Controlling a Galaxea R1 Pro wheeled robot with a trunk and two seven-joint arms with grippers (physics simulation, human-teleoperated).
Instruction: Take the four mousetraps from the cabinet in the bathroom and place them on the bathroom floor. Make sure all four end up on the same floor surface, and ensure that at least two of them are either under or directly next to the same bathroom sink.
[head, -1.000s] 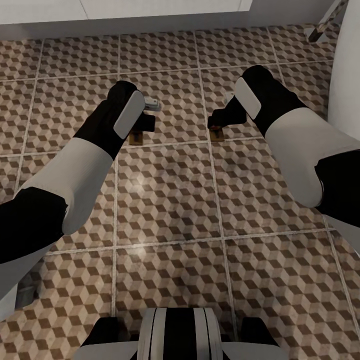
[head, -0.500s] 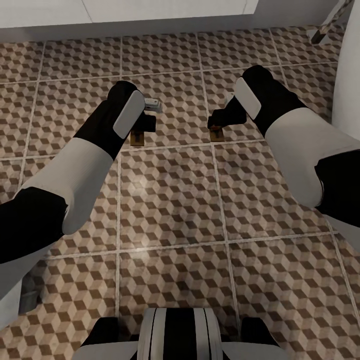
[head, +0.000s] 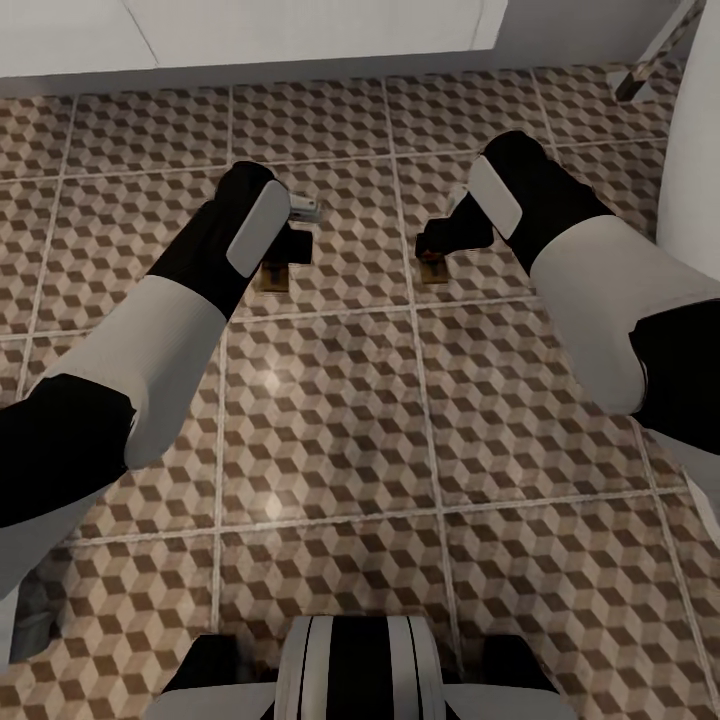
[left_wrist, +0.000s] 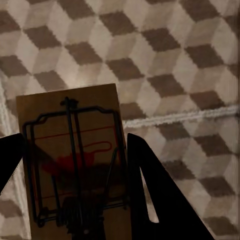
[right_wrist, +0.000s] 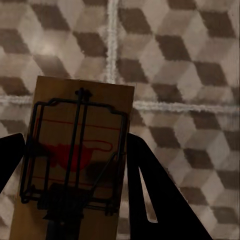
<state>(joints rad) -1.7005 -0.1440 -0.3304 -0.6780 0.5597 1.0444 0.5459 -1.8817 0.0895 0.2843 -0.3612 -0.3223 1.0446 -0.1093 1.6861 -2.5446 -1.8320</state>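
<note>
under each hand (head: 290, 245) (head: 432, 240), a half-hidden mousetrap (head: 272, 278) (head: 433, 268)

Open bathroom floor (head: 330, 400) lies beneath and between the left pincer (head: 285, 262) and right pincer (head: 432, 252); a white wall base (head: 300, 50) blocks beyond them.

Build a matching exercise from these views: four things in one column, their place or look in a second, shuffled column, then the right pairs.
Things:
1. mousetrap in the left end effector
2. mousetrap in the right end effector
3. bathroom floor
4. robot's base

Places or looks:
A. cube-patterned tiles with pale grout
B. black and white, at the head view's bottom edge
C. tan board held between fingers, seen by the left wrist camera
D. tan board held between fingers, seen by the right wrist camera

Pairs: 1-C, 2-D, 3-A, 4-B
</note>
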